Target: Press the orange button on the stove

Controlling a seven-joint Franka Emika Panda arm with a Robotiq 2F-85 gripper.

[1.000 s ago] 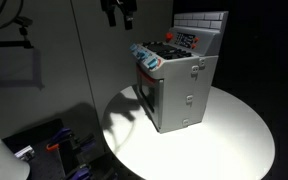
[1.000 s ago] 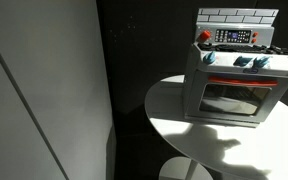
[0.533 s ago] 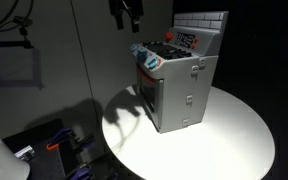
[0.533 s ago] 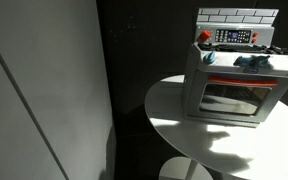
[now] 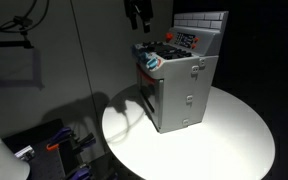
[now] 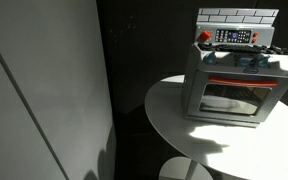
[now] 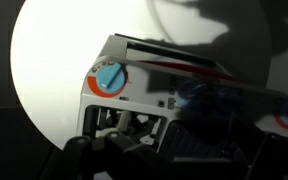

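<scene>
The grey toy stove stands on the round white table; it also shows in an exterior view. It has a white tiled back panel, blue knobs along the front and a small orange-red button at a back corner of its top. My gripper hangs in the air above and just beside the stove's knob edge, touching nothing. Its fingers look open and empty. In the wrist view the dark fingers frame the stove top and a blue knob from above.
A pale wall panel stands beside the table. Dark equipment with cables sits low next to the table. My gripper's shadow falls on the table beside the stove's door.
My gripper has moved sideways toward the stove, from off to its side to nearly over its knob edge. Its shadow on the table has shifted with it.
</scene>
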